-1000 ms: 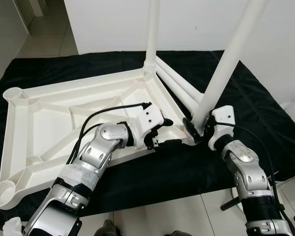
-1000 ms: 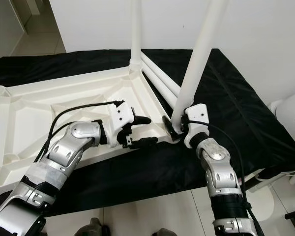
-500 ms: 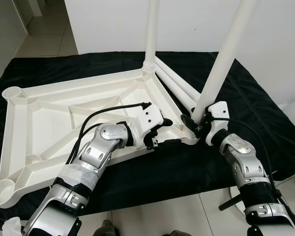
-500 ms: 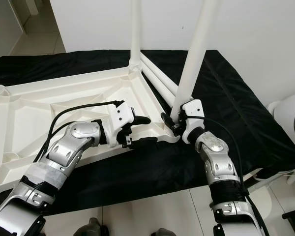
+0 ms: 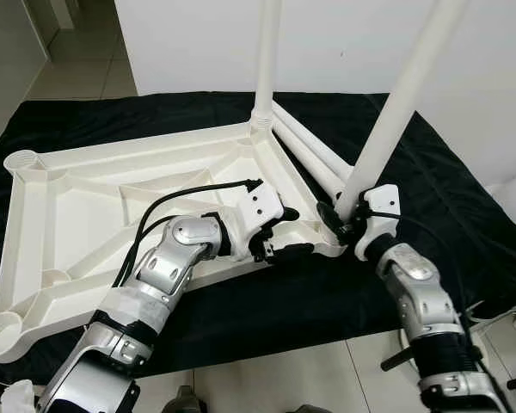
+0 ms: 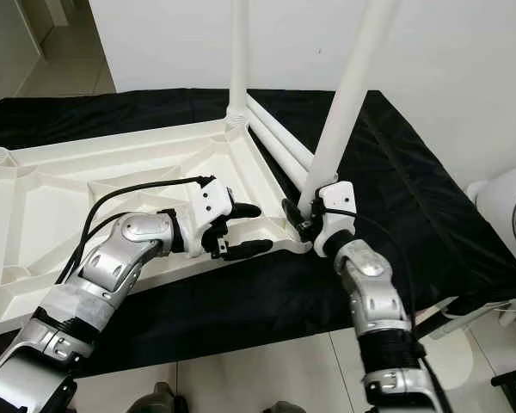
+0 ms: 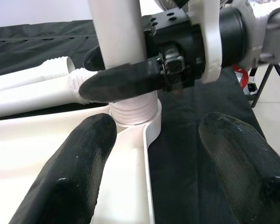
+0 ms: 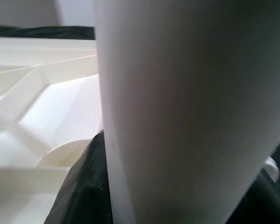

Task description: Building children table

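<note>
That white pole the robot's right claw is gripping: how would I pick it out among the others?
On the black cloth lies an upturned white tabletop. At its near right corner, the right gripper clamps one leg; this leg leans, whereas the far-corner leg stands straight and two more lie flat.

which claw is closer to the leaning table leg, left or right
Right. The right claw is clamped around the base of the leaning leg, at the tabletop's corner socket. The left claw is open, beside it at the tabletop's rim, not touching the leg.

right gripper [image 6: 303, 217] clamping table leg [image 6: 348, 95] — leaning
</note>
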Motion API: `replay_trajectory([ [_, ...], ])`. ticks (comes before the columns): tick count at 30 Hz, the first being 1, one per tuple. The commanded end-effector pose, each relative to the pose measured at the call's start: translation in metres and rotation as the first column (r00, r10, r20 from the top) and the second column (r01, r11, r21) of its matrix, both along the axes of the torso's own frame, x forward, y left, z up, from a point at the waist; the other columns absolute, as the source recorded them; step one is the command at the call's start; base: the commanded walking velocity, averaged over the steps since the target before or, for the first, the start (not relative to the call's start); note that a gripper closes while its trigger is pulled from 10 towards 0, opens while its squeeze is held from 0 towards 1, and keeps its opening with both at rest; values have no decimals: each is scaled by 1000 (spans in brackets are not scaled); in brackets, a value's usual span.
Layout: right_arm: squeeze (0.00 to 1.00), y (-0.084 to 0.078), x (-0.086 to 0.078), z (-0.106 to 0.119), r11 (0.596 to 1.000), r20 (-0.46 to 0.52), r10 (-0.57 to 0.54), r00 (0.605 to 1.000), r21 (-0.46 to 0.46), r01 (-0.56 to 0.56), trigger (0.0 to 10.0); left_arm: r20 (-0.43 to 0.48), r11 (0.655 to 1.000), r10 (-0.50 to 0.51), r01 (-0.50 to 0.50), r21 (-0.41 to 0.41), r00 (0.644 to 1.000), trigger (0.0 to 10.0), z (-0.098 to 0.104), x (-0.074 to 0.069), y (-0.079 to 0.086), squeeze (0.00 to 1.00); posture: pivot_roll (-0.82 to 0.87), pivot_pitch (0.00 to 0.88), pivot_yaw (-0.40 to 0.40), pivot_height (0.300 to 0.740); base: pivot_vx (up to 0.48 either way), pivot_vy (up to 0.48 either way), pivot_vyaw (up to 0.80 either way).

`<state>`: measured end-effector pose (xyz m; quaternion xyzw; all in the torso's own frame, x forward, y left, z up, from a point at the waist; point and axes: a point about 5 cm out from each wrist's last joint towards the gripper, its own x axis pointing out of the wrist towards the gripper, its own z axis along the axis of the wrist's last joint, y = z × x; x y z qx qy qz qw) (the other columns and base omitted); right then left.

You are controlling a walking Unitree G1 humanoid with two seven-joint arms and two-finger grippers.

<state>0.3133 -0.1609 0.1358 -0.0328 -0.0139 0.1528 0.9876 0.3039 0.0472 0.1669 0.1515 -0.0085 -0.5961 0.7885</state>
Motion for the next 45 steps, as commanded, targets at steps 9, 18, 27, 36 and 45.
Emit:
replay_trajectory([
  [9, 0, 15, -6, -13, 910, -121, -407, 905, 26, 413, 10000, -2, 999, -29, 29, 15, 1000, 10000, -2, -4, 1, 0, 12, 0, -24, 740, 0, 0, 0],
  [18, 0, 38, -9, -3, 830, -104, -539, 836, 105, 548, 10000, -5, 1000, -23, 23, 13, 1000, 10000, -3, -5, 2, 0, 12, 0, -22, 740, 0, 0, 0],
  [27, 1000, 31, -12, 4, 840, -60, -525, 849, 124, 528, 10000, -5, 1000, -13, 13, 15, 1000, 10000, -2, -3, 3, 0, 13, 0, -18, 740, 0, 0, 0],
  [36, 1000, 33, -35, 9, 880, 31, -456, 890, 164, 445, 10000, 6, 1000, 22, -22, 9, 1000, 10000, 0, 3, 5, 0, -1, 5, -19, 740, 0, 0, 0],
  [45, 0, 24, -70, -10, 919, 10, -379, 925, 118, 376, 10000, 71, 988, 152, -151, -30, 986, 10000, 19, 30, 13, 0, -22, 9, -13, 740, 0, 0, 0],
])
